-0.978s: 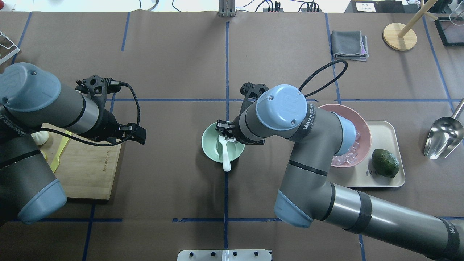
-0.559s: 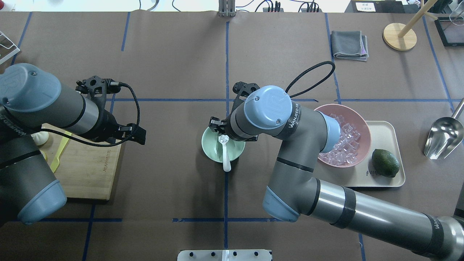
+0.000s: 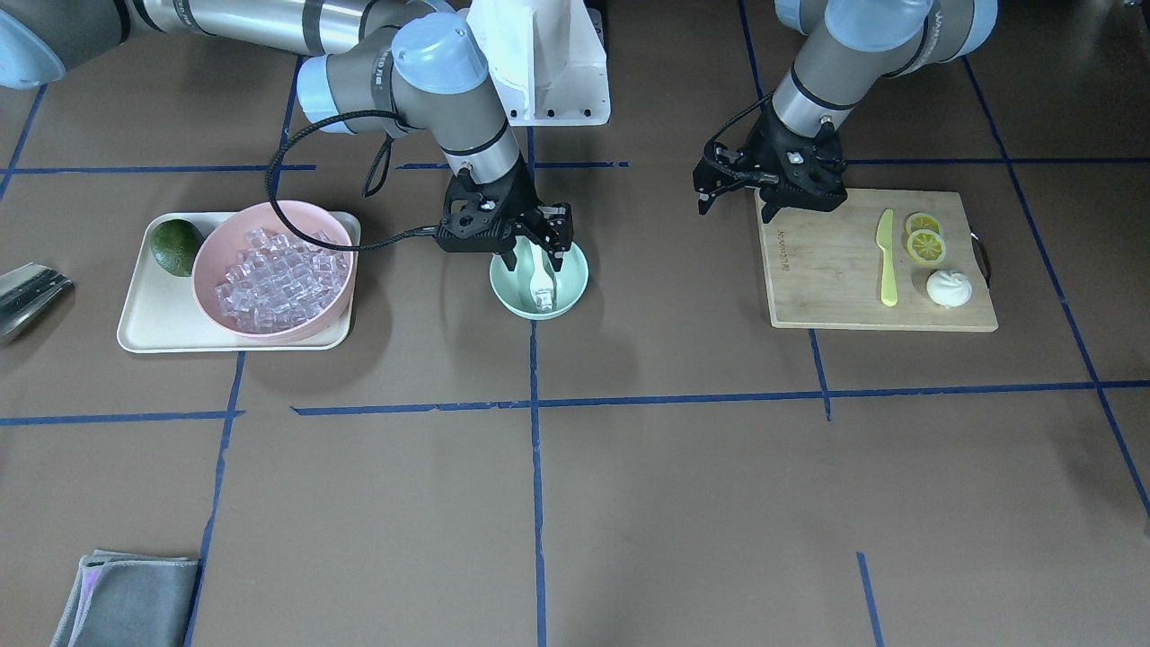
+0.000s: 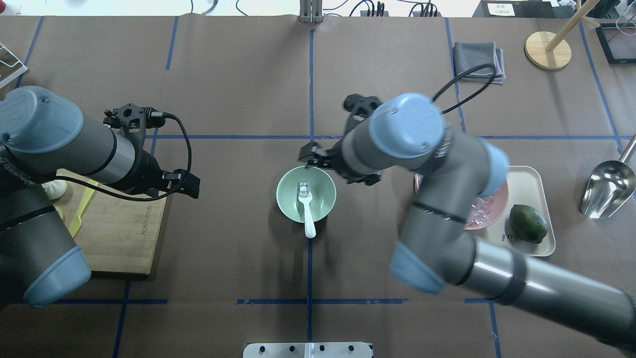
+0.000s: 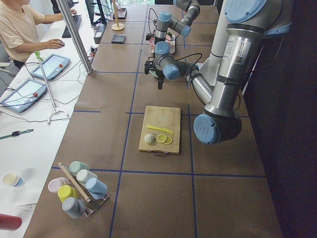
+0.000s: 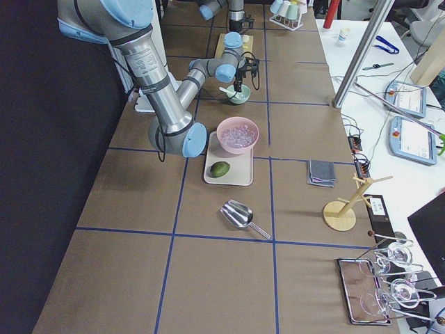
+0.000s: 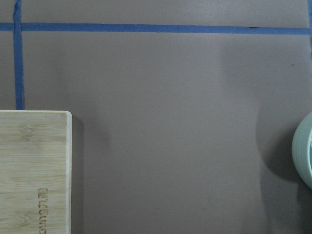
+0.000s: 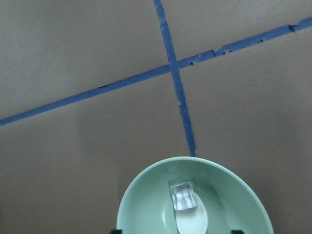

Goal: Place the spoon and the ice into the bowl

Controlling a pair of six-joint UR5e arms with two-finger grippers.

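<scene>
The mint-green bowl (image 4: pixel 286 198) stands at the table's middle. The white spoon (image 4: pixel 308 219) lies in it, its handle over the near rim. One clear ice cube (image 4: pixel 303 187) rests on the spoon's scoop; the right wrist view shows the cube (image 8: pixel 184 196) and the spoon (image 8: pixel 193 222) too. My right gripper (image 3: pixel 532 258) is open and empty, above the bowl's (image 3: pixel 508 293) far rim. More ice (image 3: pixel 274 274) fills a pink bowl (image 3: pixel 209 261). My left gripper (image 3: pixel 705 190) looks open and empty, off the cutting board's corner.
The pink bowl sits on a beige tray (image 3: pixel 144 319) with a dark green fruit (image 4: pixel 528 223). A wooden cutting board (image 3: pixel 827 270) holds a yellow-green knife (image 3: pixel 887 256) and lemon slices (image 3: pixel 924 238). A metal scoop (image 4: pixel 608 186) lies far right, a grey cloth (image 4: pixel 478 60) at the back.
My right gripper has lifted and moved away from over the bowl's middle. An ice cube now lies on the spoon's scoop. The left arm has not moved.
</scene>
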